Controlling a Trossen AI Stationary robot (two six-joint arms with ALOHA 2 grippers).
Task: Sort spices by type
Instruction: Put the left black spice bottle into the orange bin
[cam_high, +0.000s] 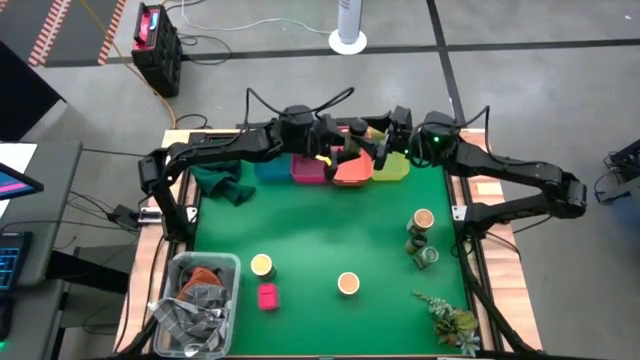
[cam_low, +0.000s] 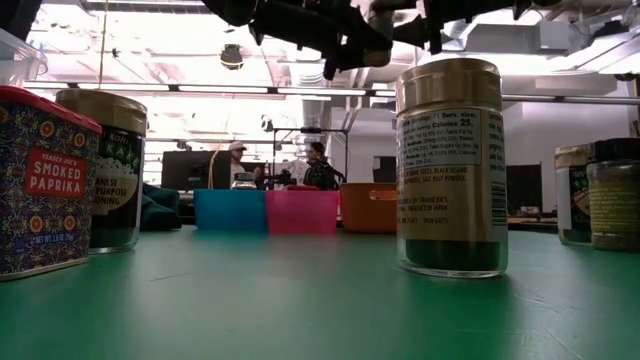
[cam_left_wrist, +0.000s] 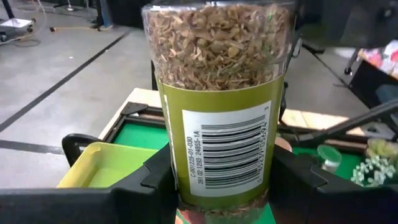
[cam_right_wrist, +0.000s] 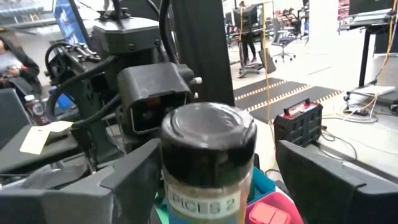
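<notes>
Because both arms hang over the row of bins at the far edge of the table, what matters next is passing the one carried jar between the grippers. A herb jar (cam_left_wrist: 216, 106) with a green barcode label stands upright between the fingers of the left gripper (cam_high: 352, 150), clamped at its lower body, its long axis vertical and its flaky contents in the upper part. Past it in the left wrist view the yellow bin (cam_left_wrist: 109, 165) sits just beyond and to one side, so the jar looks to be above the orange bin (cam_high: 352, 172) or the seam between the two; from overhead I cannot tell which, since the arms cover that spot. The right gripper (cam_high: 392, 135) is open at the same dark-lidded jar (cam_right_wrist: 208, 162), with a corner of the pink bin (cam_right_wrist: 267, 211) showing below it. Both grippers crowd the same stretch of bins and nearly touch, so I would judge that one must clear before the other lowers. Elsewhere on the green mat (cam_high: 320, 240) the unsorted spices wait well apart from the arms: a tan-lidded jar (cam_high: 348, 284) near the middle front, a yellow-lidded jar (cam_high: 261, 265) with a pink box (cam_high: 267, 296) just beside it, and a cluster of jars (cam_high: 421, 240) toward the right edge. The right arm is nearer that cluster; the left arm is nearer the pink box.
</notes>
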